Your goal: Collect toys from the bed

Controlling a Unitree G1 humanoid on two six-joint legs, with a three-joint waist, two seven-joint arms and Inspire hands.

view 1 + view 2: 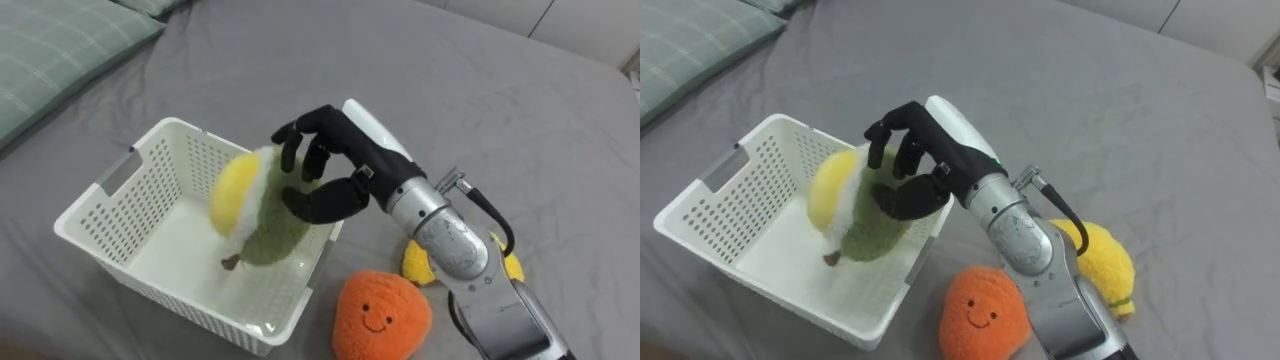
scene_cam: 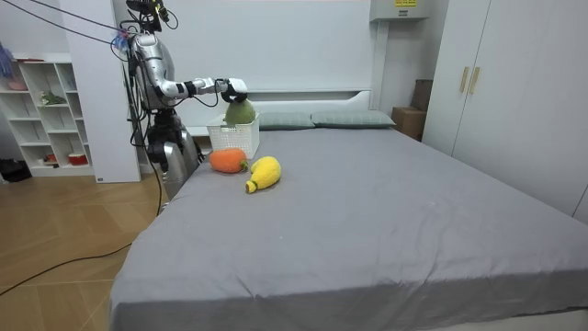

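Note:
My right hand (image 1: pixel 340 160) hovers over the far right corner of a white slotted basket (image 1: pixel 170 160) on the grey bed. Its fingers curl over the top of a green and yellow plush toy (image 1: pixel 255 210) and its thumb presses the toy's side. The toy hangs tilted inside the basket's rim, its brown stem end pointing down toward the basket floor. An orange plush with a smiling face (image 1: pixel 380 315) lies on the bed right of the basket. A yellow plush (image 1: pixel 1105 260) lies partly behind my forearm. In the room view I stand at the bed's side with that arm stretched over the basket (image 2: pixel 230 140).
A pale checked pillow (image 1: pixel 50 60) lies at the far left by the bed's head. Grey sheet (image 1: pixel 480 90) spreads open beyond the basket and to the right. The room view has white shelves (image 2: pixel 46 101) behind me and wardrobes (image 2: pixel 514 92) across the bed.

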